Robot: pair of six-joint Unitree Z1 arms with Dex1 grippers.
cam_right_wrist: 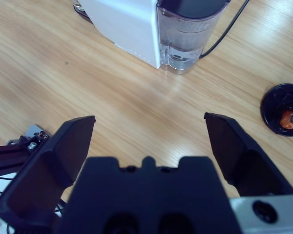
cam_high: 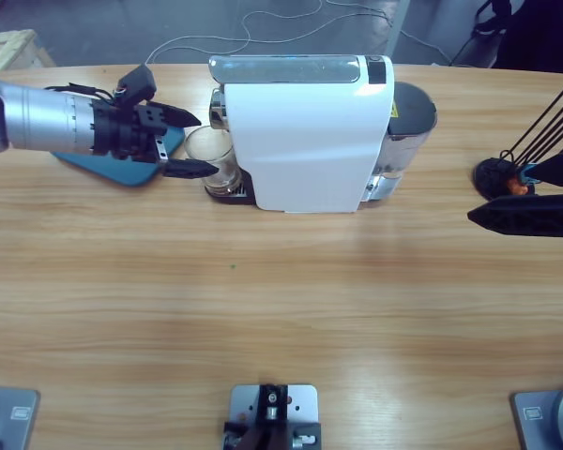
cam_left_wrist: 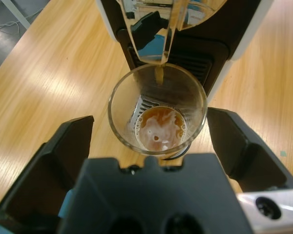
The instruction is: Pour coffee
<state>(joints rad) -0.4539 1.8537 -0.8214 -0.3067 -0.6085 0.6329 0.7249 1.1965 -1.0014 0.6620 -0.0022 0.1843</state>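
Observation:
A clear glass [cam_left_wrist: 157, 109] stands on the drip tray of the white coffee machine [cam_high: 310, 131], right under the spout [cam_left_wrist: 158, 53]. A shallow layer of foamy brown coffee [cam_left_wrist: 160, 127] lies in its bottom, and a thin brown stream comes down from the spout. My left gripper [cam_high: 205, 145] is open, one jaw on each side of the glass [cam_high: 211, 155], not touching it. My right gripper [cam_right_wrist: 149, 119] is open and holds nothing, out at the table's right end [cam_high: 507, 195].
A blue mat [cam_high: 122, 167] lies under the left arm's wrist. A black round base [cam_high: 495, 174] with thin black rods stands close to the right gripper. The machine's water tank [cam_right_wrist: 185, 34] faces right, and its cable runs off the table's back.

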